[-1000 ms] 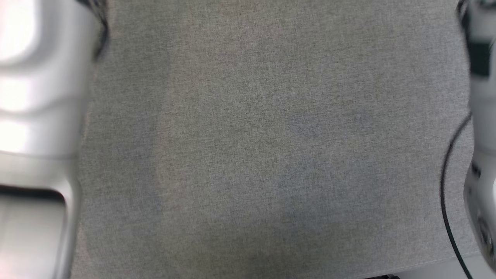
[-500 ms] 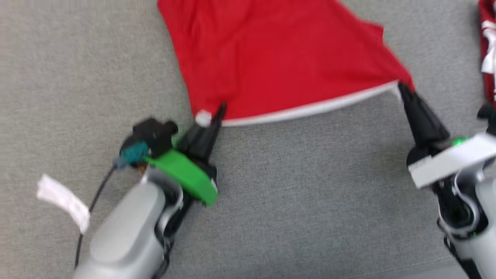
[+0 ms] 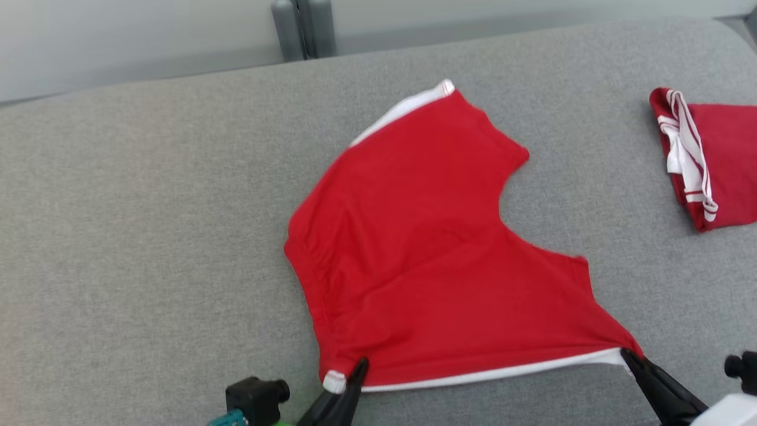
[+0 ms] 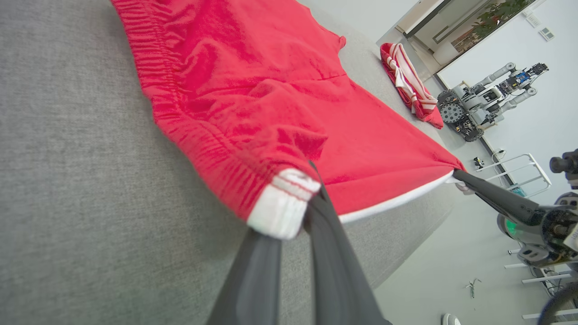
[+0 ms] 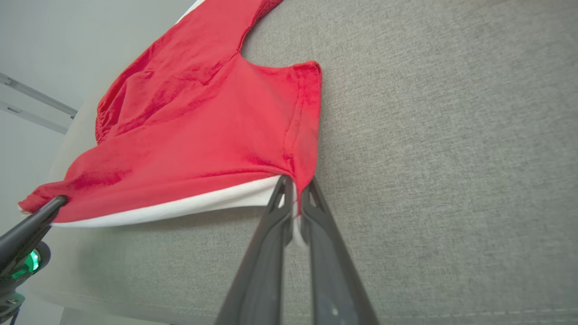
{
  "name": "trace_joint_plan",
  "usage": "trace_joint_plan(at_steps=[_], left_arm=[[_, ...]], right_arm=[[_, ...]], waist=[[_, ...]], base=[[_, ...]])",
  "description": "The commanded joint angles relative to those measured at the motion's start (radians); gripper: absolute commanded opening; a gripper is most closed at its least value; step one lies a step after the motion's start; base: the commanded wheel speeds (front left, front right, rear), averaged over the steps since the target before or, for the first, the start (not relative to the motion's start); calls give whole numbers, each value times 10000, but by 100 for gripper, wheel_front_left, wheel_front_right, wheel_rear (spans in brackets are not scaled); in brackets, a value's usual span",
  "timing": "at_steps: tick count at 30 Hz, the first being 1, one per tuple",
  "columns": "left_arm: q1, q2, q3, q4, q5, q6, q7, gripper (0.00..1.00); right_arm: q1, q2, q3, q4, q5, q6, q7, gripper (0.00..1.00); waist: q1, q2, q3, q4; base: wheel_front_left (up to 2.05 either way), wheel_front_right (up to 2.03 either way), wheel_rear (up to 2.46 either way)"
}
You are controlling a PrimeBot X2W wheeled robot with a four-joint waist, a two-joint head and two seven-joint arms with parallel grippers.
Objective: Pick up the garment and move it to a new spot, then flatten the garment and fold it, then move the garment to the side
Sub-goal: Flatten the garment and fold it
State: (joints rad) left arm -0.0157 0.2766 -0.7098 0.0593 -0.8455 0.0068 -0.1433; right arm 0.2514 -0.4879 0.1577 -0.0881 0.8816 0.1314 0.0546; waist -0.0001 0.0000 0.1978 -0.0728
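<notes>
The garment (image 3: 426, 248), red shorts with white trim, lies spread on the grey padded surface (image 3: 148, 236). Its near edge is stretched between my two grippers. My left gripper (image 3: 358, 364) is shut on the near left corner, at the white-tipped end of the gathered waistband (image 4: 280, 212). My right gripper (image 3: 627, 355) is shut on the near right corner, where the white hem ends. In the left wrist view the garment (image 4: 271, 90) runs away from my left gripper (image 4: 300, 198). In the right wrist view my right gripper (image 5: 293, 180) pinches the garment (image 5: 203, 113) at its hem.
A folded red and white garment (image 3: 715, 160) lies at the far right of the surface. Grey posts (image 3: 301, 26) stand behind the back edge. The surface's near edge runs just behind my grippers. Another robot (image 4: 478, 108) stands on the floor beyond.
The head camera has swung up from bare grey surface to the whole garment. Both grippers keep their hold on the near corners, as half a second ago.
</notes>
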Motion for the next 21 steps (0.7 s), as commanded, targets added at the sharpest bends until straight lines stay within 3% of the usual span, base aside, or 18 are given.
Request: trace_joint_plan(at_steps=[1, 4, 8, 17, 19, 21], left_arm=[[311, 188, 32, -203, -59, 154, 65, 0], [478, 286, -44, -688, -90, 228, 171, 0], [-37, 323, -48, -1093, 88, 276, 413, 0], [-1816, -892, 234, -891, -952, -252, 1008, 0], [-2278, -1033, 206, -681, -1012, -419, 1155, 11], [-2720, -1219, 171, -460, -1069, -528, 1313, 15]], right_arm=[[315, -55, -220, -158, -47, -15, 6, 0], [546, -60, -627, -437, -68, -17, -47, 0], [-290, -219, -748, -725, -205, -17, 297, 0], [-3620, -971, -824, 84, 17, -14, 2075, 0], [-4402, -1107, -781, 417, -5, -14, 2436, 0], [-5132, -1203, -711, 748, 5, -14, 2730, 0]], waist=[[1, 0, -447, 288], [1, 0, -270, 490], [1, 0, 133, 717], [1, 0, 1507, 1889], [1, 0, 1802, 2150], [1, 0, 2046, 2417]], base=[[0, 0, 0], [0, 0, 0], [0, 0, 0], [0, 0, 0], [0, 0, 0], [0, 0, 0]])
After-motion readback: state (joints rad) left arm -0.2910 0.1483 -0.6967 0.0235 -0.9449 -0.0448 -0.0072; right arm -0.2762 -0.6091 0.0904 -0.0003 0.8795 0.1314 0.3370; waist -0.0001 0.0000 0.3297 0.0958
